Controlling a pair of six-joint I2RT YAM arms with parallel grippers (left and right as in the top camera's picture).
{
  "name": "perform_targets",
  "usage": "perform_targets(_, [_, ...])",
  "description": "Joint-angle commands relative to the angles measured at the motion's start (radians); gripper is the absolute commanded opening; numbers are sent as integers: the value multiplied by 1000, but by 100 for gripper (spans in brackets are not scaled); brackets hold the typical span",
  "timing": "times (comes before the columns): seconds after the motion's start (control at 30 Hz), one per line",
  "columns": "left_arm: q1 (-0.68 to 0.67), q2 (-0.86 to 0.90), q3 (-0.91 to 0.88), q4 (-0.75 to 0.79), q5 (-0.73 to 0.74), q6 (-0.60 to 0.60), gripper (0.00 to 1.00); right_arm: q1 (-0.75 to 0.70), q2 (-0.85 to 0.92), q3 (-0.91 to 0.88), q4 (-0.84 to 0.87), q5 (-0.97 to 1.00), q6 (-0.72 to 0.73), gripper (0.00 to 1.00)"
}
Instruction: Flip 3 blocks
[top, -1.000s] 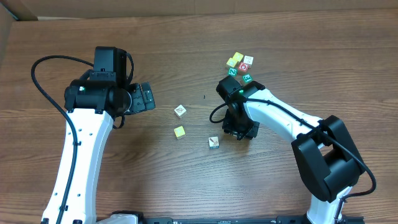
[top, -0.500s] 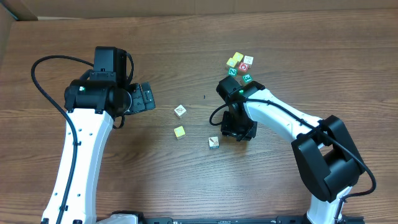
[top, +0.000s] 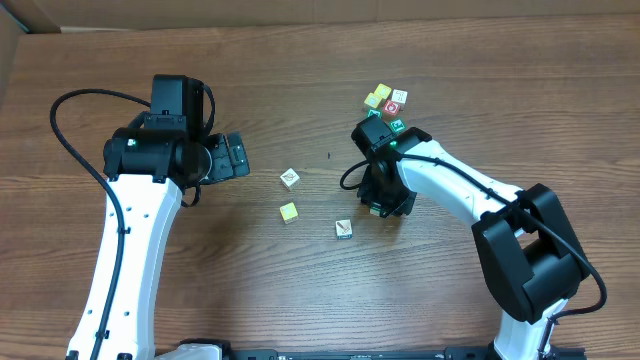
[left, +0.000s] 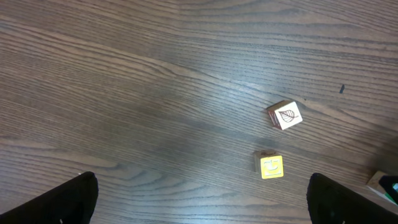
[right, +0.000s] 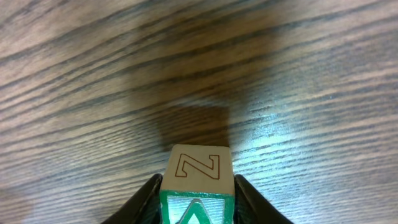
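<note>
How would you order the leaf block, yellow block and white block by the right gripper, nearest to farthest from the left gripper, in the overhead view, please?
1. Leaf block, facing the left gripper.
2. Yellow block, nearer the robot.
3. White block, beside the right gripper.

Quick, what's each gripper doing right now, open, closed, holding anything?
The left gripper is open, holding nothing.
The right gripper is closed on a block with a Z face.
</note>
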Motion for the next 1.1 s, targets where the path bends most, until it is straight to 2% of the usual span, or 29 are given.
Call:
perform_targets(0.0, [0,2,7,3,-12,-13,100,14,-24,3,-4,16,18,33])
perform_targets(0.4, [0,2,7,3,-12,-13,100,70,-24,3,-50,-44,-84,34])
perform_targets(0.8, [0,2,7,3,-12,-13,100,78,-24,3,-57,-128,-307,36])
perform_targets(0.87, [0,2,7,3,-12,-13,100,78,-24,3,-56,-129,-313,39])
perform_targets(0.97, [0,2,7,3,-12,-13,100,78,-24,3,-56,-129,-313,52])
perform_targets(1.07, [0,2,7,3,-12,-13,100,78,-24,3,-57,-130,-312,59])
